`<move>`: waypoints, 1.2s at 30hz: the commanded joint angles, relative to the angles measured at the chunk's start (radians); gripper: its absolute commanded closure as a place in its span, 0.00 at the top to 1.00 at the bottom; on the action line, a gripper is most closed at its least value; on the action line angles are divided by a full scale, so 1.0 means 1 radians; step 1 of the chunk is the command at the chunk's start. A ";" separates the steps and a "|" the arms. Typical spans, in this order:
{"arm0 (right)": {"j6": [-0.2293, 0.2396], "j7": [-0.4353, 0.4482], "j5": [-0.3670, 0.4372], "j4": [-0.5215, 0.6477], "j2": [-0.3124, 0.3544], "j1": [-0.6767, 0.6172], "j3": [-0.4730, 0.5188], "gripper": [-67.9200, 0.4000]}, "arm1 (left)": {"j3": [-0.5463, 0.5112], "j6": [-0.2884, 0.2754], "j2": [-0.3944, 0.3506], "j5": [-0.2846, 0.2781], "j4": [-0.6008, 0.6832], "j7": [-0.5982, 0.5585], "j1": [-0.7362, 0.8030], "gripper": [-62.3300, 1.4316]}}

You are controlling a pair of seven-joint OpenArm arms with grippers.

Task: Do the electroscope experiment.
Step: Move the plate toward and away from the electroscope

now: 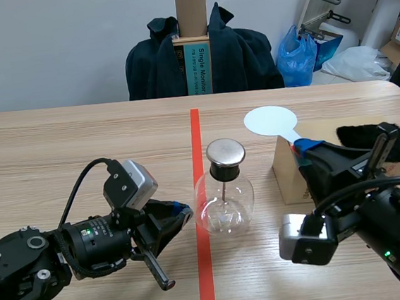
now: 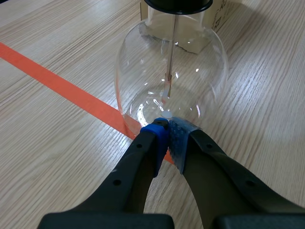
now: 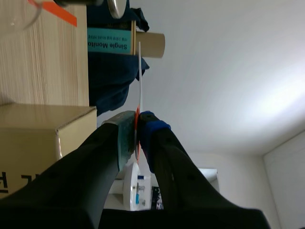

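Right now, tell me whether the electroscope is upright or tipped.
Upright. The electroscope stands on its round base on the table, cap on top, rod hanging straight down.

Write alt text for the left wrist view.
The left gripper, shut, is close to a clear glass flask standing by an orange-red tape line on a wooden table. A metal rod hangs inside it.

I can read only one text: "Single Monitor", in dark letters on the teal box (image 1: 203, 68) behind the table. The right wrist view shows the same words. The black print on the cardboard box (image 3: 43, 138) is cut off and not readable
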 commanded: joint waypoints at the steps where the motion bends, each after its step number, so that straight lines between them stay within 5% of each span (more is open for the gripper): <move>1: -0.011 -0.032 0.008 0.017 0.007 0.009 0.008 0.02 | -0.003 -0.002 0.005 -0.009 0.005 -0.013 -0.011 0.05; 9: -0.012 -0.172 0.029 0.017 0.008 0.009 0.010 0.02 | -0.003 -0.002 0.005 -0.009 0.005 -0.013 -0.011 0.05; 17: -0.016 -0.179 0.155 0.047 0.008 -0.022 0.062 0.02 | -0.003 -0.002 0.005 -0.009 0.005 -0.013 -0.011 0.05; 36: -0.016 -0.115 0.488 0.515 0.008 -0.196 0.423 0.02 | -0.003 -0.002 0.000 -0.009 0.006 -0.010 -0.002 0.05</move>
